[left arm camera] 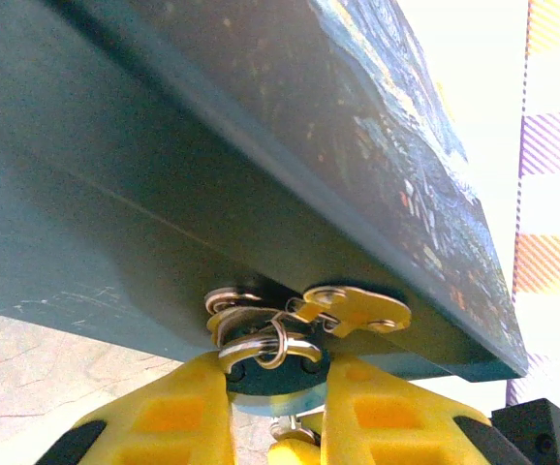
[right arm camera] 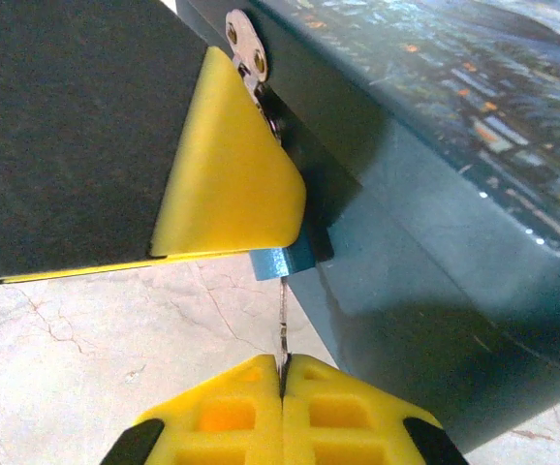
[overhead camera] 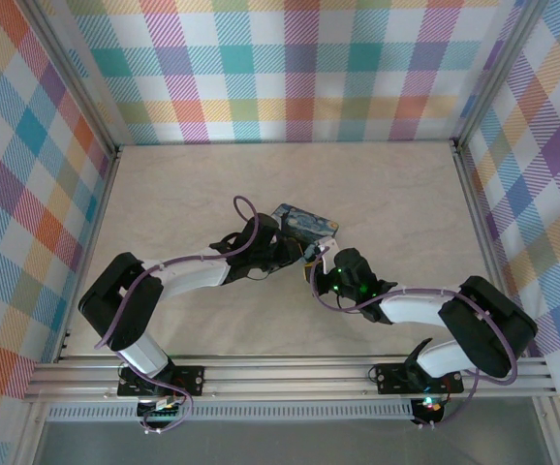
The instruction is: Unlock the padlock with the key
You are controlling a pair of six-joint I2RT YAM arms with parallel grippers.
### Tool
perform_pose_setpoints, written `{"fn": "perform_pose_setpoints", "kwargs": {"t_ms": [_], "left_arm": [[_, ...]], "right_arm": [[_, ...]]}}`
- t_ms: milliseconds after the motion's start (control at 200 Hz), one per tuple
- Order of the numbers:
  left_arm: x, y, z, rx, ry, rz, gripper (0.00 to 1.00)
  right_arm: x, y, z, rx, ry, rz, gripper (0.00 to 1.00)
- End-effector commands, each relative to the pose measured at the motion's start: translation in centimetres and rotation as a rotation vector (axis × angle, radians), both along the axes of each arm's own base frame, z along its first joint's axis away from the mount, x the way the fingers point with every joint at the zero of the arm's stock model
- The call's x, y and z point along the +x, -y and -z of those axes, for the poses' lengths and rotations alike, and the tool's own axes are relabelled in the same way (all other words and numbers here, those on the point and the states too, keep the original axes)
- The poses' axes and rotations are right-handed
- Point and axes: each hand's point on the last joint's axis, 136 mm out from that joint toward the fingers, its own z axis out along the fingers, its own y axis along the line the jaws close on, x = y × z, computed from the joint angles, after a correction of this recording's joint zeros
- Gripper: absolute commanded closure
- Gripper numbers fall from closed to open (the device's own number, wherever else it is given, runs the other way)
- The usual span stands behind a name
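Observation:
The padlock [left arm camera: 272, 376], small with a dark bluish body and a silvery shackle [left arm camera: 261, 341], hangs from the hasp [left arm camera: 356, 308] on the side of the night-sky tin [left arm camera: 261, 145]. My left gripper [left arm camera: 275, 387] is shut on the padlock's body, one yellow finger on each side. From below, my right gripper [right arm camera: 282, 373] is shut on the key [right arm camera: 282, 325], a thin blade seen edge-on that runs up into the padlock's blue underside [right arm camera: 282, 263]. In the top view both grippers, left [overhead camera: 295, 254] and right [overhead camera: 321, 263], meet at the tin's near side [overhead camera: 304, 225].
The tin lies mid-table on the pale cracked-stone surface [overhead camera: 183, 184]. Plaid walls [overhead camera: 290, 68] close in the back and both sides. The left gripper's yellow finger [right arm camera: 227, 165] sits close above the key in the right wrist view.

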Motion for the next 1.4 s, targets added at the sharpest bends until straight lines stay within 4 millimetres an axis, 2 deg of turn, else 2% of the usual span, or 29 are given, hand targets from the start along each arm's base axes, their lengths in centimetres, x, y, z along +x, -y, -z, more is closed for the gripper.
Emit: {"fn": "perform_pose_setpoints", "kwargs": {"t_ms": [0, 320, 825, 1050, 1395], "left_arm": [[-0.8, 2.1, -0.9, -0.034, 0.004, 0.054, 0.78], [-1.0, 2.3, -1.0, -0.034, 0.002, 0.061, 0.79], [-1.1, 2.2, -0.7, -0.028, -0.01, 0.059, 0.78], [-1.0, 2.4, -0.8, -0.044, -0.01, 0.057, 0.79], [-0.8, 2.5, -1.3, -0.064, -0.005, 0.035, 0.79]], "right_arm": [[0.0, -2.0, -4.3, 0.142, 0.092, -0.062, 1.0], [0.6, -1.6, -4.9, 0.145, 0.127, -0.032, 1.0], [1.8, -1.8, -7.4, 0.226, 0.175, -0.039, 1.0], [1.6, -1.5, -6.5, 0.222, 0.15, -0.048, 1.0], [0.9, -1.4, -2.8, 0.187, 0.065, -0.056, 1.0]]}}
